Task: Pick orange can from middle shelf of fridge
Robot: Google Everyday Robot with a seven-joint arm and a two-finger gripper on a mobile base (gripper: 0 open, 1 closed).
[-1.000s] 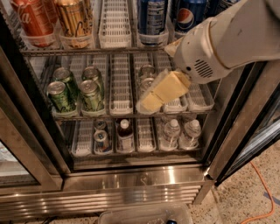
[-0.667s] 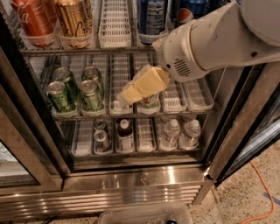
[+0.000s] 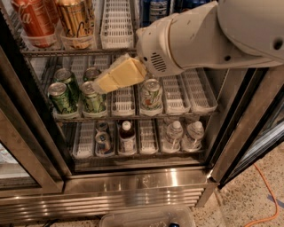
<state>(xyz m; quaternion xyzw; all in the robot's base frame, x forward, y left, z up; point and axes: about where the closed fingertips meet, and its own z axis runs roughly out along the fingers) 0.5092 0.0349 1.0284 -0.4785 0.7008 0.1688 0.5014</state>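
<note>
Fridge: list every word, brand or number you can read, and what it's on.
"Ca", a fragment of white script, on the red can.
Dark curly lettering on the orange can: unreadable.
Labels on the green cans, blue cans and bottles: too blurred.
The end effector, in front of the green cans: no text.

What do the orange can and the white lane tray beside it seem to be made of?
The orange can looks like glossy metal: bright reflections run down its side. The lane tray seems matte white plastic: slotted, no glints. The gripper hangs lower, before the green cans.
</note>
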